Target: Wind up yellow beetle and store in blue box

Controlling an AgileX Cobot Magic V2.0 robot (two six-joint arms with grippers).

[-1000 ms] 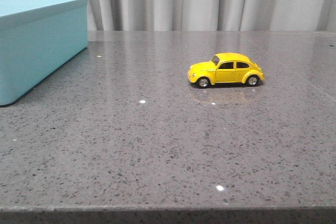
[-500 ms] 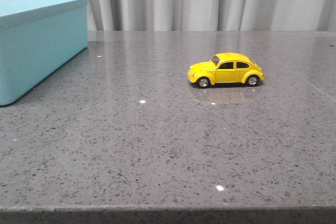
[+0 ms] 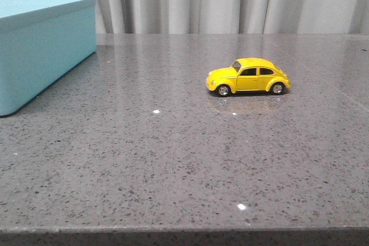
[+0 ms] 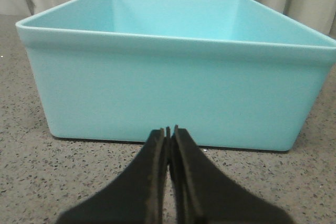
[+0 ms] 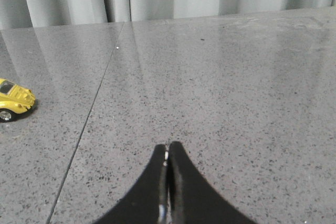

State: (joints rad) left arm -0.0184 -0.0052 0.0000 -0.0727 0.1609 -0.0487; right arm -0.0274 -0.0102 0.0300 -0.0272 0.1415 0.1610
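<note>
Both arms rest low over the worktop (image 3: pixel 173 165), nothing grasped. The left gripper (image 4: pixel 169 132) has its jaws clenched, facing the blue box (image 4: pixel 173 93); the right gripper (image 5: pixel 168 148) is likewise clenched. The yellow beetle (image 3: pixel 248 76) stands on its wheels mid-worktop, well apart from the box. Open the right jaws first, then approach the car across its body sides.

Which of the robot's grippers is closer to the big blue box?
Left. The left gripper sits shut just in front of the blue box, facing its side wall. The right gripper, also shut, faces bare tabletop with only the yellow beetle off to one side.
</note>
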